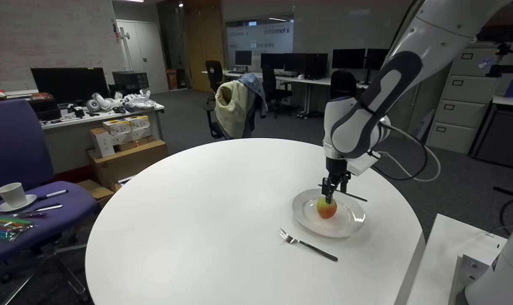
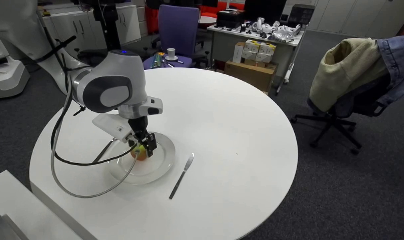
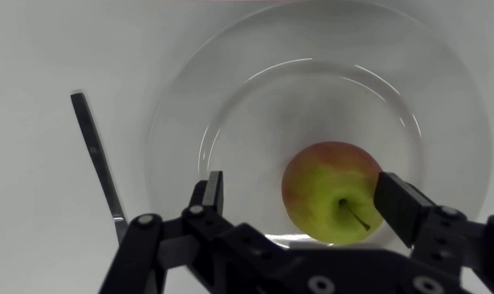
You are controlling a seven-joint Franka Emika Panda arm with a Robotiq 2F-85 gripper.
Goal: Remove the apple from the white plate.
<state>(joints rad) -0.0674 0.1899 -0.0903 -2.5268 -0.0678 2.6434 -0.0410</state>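
We note a round white desk [image 1: 188, 228]. On it: the white plate [image 1: 305, 215], the apple [image 1: 326, 210] resting inside its rim, fork [image 1: 317, 250] and knife [image 2: 179, 182] lying on opposite sides. In the wrist view we see the end effector [image 3: 302, 194] spread wide, fingers [image 3: 402, 204] to either side of the fruit. Around: purple chair [image 1: 10, 140] bearing cup [image 1: 12, 195] and saucer [image 1: 31, 199]; draped fleece jacket [image 1: 231, 108]; cardboard box [image 1: 131, 163]; dark monitors [image 1: 348, 59] at the back; grey carpet [image 2: 362, 186].

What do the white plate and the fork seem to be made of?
White plate: probably glazed ceramic, smooth and glossy, judging by the sharp highlights along its inner ring; glossy plastic is possible.
Fork: silvery, shiny tines, likely steel; its dark handle could be plastic or coated metal, too small to tell.
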